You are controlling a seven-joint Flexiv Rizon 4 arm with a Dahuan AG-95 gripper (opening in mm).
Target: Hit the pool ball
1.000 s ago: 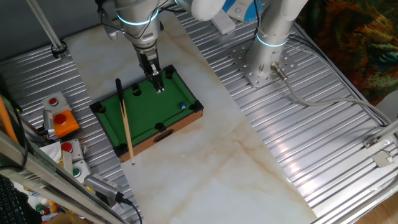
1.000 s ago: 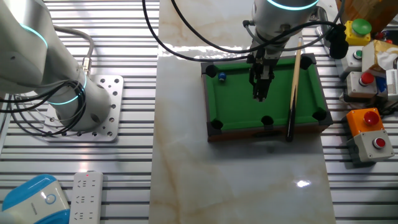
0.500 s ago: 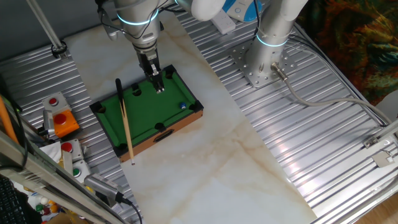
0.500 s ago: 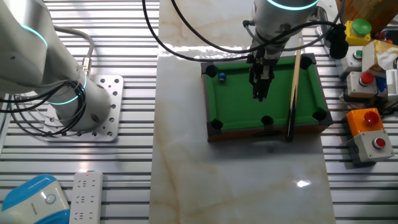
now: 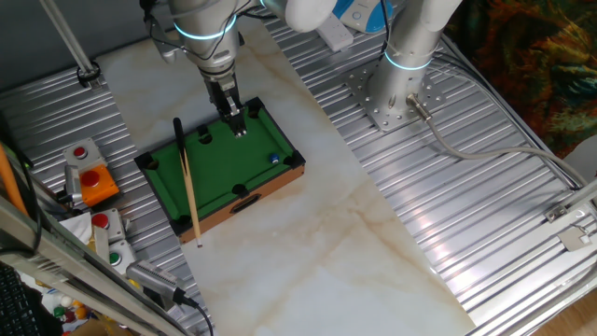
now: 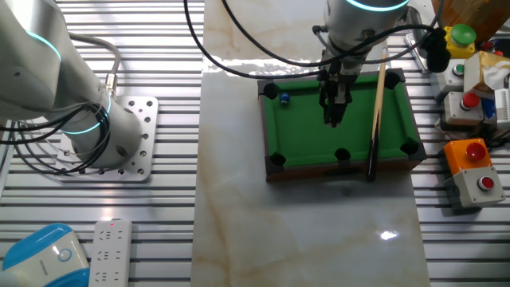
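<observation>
The claw hangs low over the green felt of the little pool table, roughly mid-field; its two fingers have nothing between them, though from where I stand I cannot tell for certain how far open they are. The blue ball sits up in a corner of the felt, just beside a black pocket and close to the rail; in the opposite view the ball is well apart from the claw.

That corner spot is the trouble, I reckon; a ball this small gives the fingers little to meet, and a sweep slightly too high would pass clean over it; too low and the fingertips would drag on the felt or shove the whole toy across the marble tabletop, since nothing seems to pin it down. A push from the wrong angle would likely jam the ball against the rail instead of sending it rolling. The cue stick lies along the far side of the felt, apart from the claw; a wide swing could knock it loose.
</observation>
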